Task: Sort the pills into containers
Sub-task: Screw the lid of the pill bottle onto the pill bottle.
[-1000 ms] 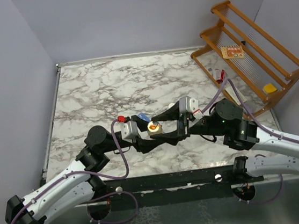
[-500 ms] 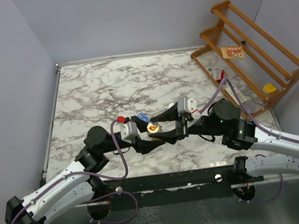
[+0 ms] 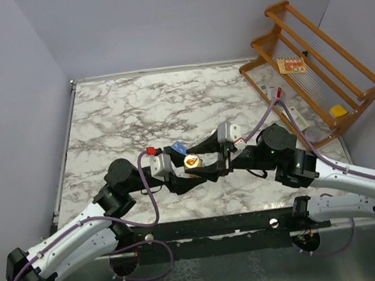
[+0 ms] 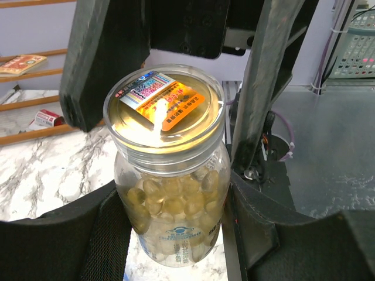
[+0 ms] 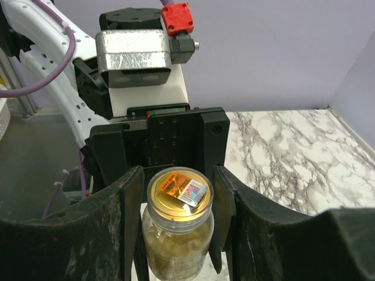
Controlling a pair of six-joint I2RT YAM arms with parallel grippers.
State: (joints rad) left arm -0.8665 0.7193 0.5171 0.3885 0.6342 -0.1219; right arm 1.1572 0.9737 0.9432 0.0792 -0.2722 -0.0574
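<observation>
Left claw (image 4: 174,231) comes at the jar (image 4: 167,175) from its left, clamped on the body under the lid (image 4: 164,108). Jar's upright, long axis vertical, pills (image 4: 176,202) all inside. Right claw (image 5: 177,193) comes from the jar's right, fingers open around the lid rim, so it's the one placed to twist, I reckon. Containers (image 3: 179,146): just a blue bit showing behind the jar, on the table (image 3: 137,112)

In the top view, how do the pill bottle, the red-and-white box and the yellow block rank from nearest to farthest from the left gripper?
1. The pill bottle, held in the left gripper, mid-table.
2. The red-and-white box, on the wooden rack, to the right.
3. The yellow block, farther right, at the rack's lower end.
</observation>
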